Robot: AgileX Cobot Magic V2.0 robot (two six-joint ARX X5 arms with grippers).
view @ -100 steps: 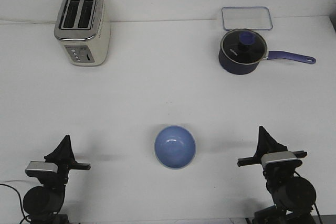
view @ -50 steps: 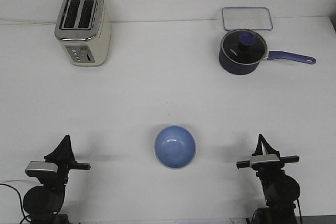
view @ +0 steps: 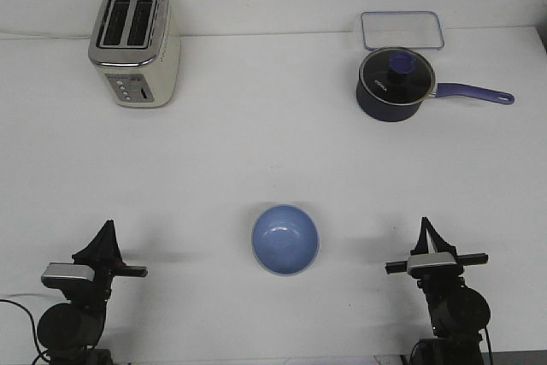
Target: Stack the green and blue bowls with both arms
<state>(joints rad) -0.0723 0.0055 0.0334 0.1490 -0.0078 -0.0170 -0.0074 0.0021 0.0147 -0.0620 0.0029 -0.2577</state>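
Both black arms' fingers, left (view: 106, 230) and right (view: 426, 230), come to a point, seemingly pressed together and holding nothing. Between them, well apart from each, the light periwinkle-blue round bowl (view: 285, 239) sits upright on the white desk (view: 256, 151).

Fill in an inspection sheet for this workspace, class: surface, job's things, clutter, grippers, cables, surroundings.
Surface: white table, no spills seen.
Job's things: blue bowl upright near the front centre; green bowl not seen as a separate item.
Clutter: toaster back left; lidded navy saucepan back right, touching or overlapping a clear rectangular tray behind it.
Grippers: left gripper and right gripper both off the bowl; jaws shut on nothing.
Cables: black cable beside the left arm.
Surroundings: nothing seen.
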